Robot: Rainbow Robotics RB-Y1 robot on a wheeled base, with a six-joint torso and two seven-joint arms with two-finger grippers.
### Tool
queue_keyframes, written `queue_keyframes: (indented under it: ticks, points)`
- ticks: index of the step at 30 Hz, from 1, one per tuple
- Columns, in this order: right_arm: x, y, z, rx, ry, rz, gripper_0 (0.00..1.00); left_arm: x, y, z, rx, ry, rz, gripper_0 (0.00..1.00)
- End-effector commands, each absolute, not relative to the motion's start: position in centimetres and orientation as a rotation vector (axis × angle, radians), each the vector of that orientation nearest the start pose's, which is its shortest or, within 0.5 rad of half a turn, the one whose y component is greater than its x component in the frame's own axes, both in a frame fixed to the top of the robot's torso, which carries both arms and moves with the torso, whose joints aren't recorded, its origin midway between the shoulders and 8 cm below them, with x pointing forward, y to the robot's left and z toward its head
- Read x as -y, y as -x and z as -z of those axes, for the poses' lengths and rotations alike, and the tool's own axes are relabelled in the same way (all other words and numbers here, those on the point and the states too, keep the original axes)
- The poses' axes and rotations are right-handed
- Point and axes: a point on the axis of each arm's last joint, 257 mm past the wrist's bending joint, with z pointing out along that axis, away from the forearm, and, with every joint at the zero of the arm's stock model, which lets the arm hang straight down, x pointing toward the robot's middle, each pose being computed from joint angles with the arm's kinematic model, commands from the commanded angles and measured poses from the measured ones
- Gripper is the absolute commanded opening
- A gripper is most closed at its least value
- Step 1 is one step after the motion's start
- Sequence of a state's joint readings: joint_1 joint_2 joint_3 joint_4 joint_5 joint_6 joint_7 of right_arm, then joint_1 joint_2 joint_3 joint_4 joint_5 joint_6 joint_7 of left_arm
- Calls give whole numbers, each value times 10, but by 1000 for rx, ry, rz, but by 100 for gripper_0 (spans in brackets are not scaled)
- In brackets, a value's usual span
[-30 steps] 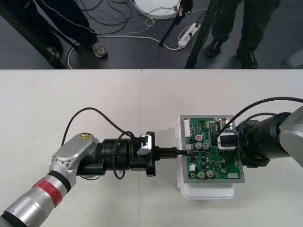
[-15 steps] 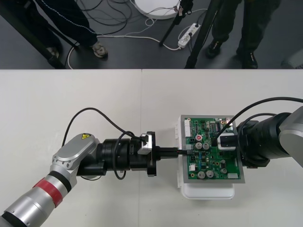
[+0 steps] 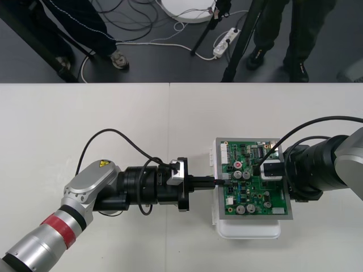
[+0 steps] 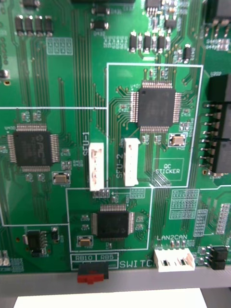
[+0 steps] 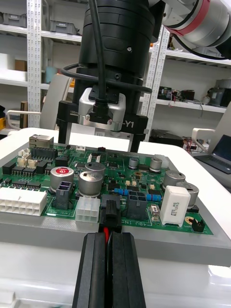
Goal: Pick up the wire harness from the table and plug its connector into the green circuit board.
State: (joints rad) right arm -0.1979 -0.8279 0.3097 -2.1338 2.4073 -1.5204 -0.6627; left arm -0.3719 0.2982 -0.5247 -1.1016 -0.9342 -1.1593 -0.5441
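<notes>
Board [image 4: 72, 86] print reads SFU-1, SFU-2, QC STICKER, LAN2CAN, SWITCH.

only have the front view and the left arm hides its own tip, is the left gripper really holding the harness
observer: yes. In the left wrist view the left gripper has its fingers shut on a red wire, with the black plug just past their tips.
operator: where's that plug against the board
observer: at the near edge of the green circuit board, between a white connector and a black connector. I cannot tell whether it is fully seated.
</notes>
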Motion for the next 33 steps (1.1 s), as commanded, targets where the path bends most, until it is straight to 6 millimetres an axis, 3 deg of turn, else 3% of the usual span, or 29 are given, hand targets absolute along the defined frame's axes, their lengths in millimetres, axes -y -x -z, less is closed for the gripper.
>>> queue_keyframes:
  ticks: [1, 9, 23, 24, 26, 30, 31, 33]
  points:
    - [212, -375, 275, -1856, 2010, 220, 100, 99, -338, 227, -973, -1247, 1086, 0]
    - [211, -375, 274, -1853, 2007, 216, 100, 106, -337, 225, -972, -1237, 1092, 0]
    - [211, -375, 274, -1855, 2003, 218, 100, 97, -341, 230, -995, -1240, 1084, 1]
    - [211, -375, 274, -1855, 2003, 218, 100, 96, -342, 230, -998, -1239, 1083, 6]
    - [211, -375, 274, -1854, 2004, 219, 100, 94, -344, 231, -1001, -1240, 1073, 54]
    - [213, -377, 274, -1857, 2002, 227, 100, 90, -348, 227, -969, -1238, 1035, 82]
    - [213, -377, 273, -1856, 2003, 230, 100, 89, -349, 226, -958, -1238, 1023, 98]
    - [213, -377, 273, -1856, 2002, 232, 100, 86, -351, 226, -948, -1239, 1007, 100]
